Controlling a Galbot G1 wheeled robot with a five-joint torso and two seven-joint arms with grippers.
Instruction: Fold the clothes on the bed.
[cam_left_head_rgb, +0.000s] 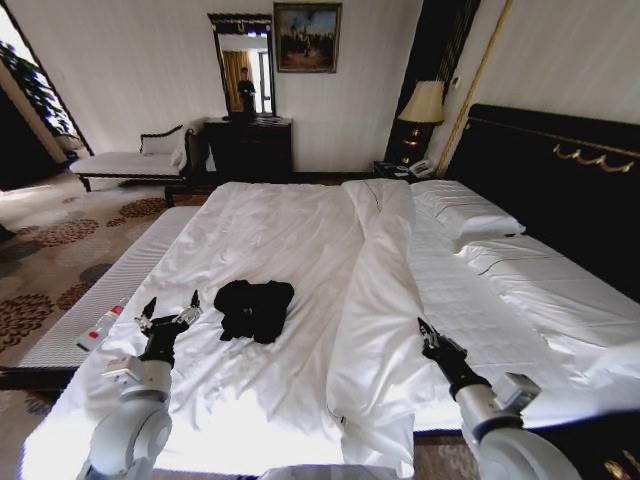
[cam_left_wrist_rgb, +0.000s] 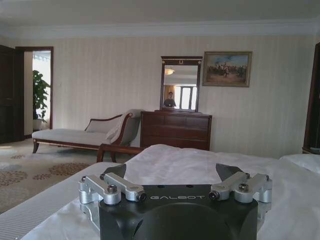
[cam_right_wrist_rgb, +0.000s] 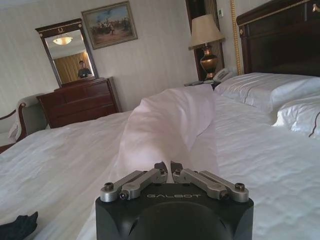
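Note:
The clothes (cam_left_head_rgb: 253, 308) lie as a small crumpled black heap on the white bed (cam_left_head_rgb: 280, 220), a little left of its middle. My left gripper (cam_left_head_rgb: 171, 306) hovers just left of the heap, open, with nothing between its fingers. In the left wrist view the left gripper (cam_left_wrist_rgb: 172, 172) points along the bed (cam_left_wrist_rgb: 200, 165) with its jaws spread wide. My right gripper (cam_left_head_rgb: 424, 330) is shut over the right half, holding the edge of a ridge of turned-back duvet (cam_left_head_rgb: 380, 290). The right wrist view shows that gripper (cam_right_wrist_rgb: 168, 167) shut, with the clothes (cam_right_wrist_rgb: 17, 227) at the frame's corner.
A narrow white-cushioned bench (cam_left_head_rgb: 110, 290) runs along the bed's left side, with a small bottle (cam_left_head_rgb: 100, 327) on it. Pillows (cam_left_head_rgb: 470, 215) and the dark headboard (cam_left_head_rgb: 560, 190) are on the right. A chaise lounge (cam_left_head_rgb: 130, 160), dresser (cam_left_head_rgb: 250, 145) and lamp (cam_left_head_rgb: 423, 105) stand beyond.

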